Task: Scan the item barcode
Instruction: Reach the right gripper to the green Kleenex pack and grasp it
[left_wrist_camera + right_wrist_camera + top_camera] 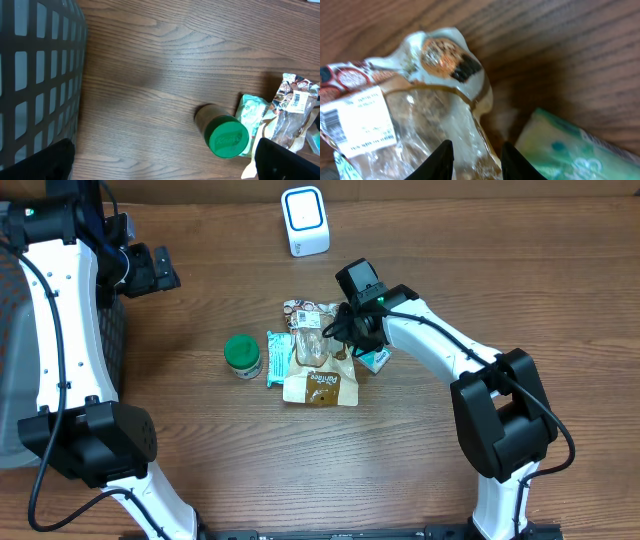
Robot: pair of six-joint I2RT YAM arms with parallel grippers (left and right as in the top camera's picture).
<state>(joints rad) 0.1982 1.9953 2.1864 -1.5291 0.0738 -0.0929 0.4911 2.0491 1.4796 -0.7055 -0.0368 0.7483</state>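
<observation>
A clear snack packet (308, 330) with a white barcode label (357, 120) lies on top of a small heap in the middle of the table. My right gripper (347, 323) is at the packet's right edge. In the right wrist view its gripper (477, 160) has narrow jaws part open over the packet's clear film (470, 135). The white scanner (304, 220) stands at the back, apart from the heap. My left gripper (160, 270) hangs open over bare wood at the far left, its black fingers (285, 160) wide apart with nothing between them.
The heap also holds a green-lidded jar (242, 355), a teal packet (277, 357) and a green-white box (375, 360). A dark mesh basket (35, 75) stands at the table's left edge.
</observation>
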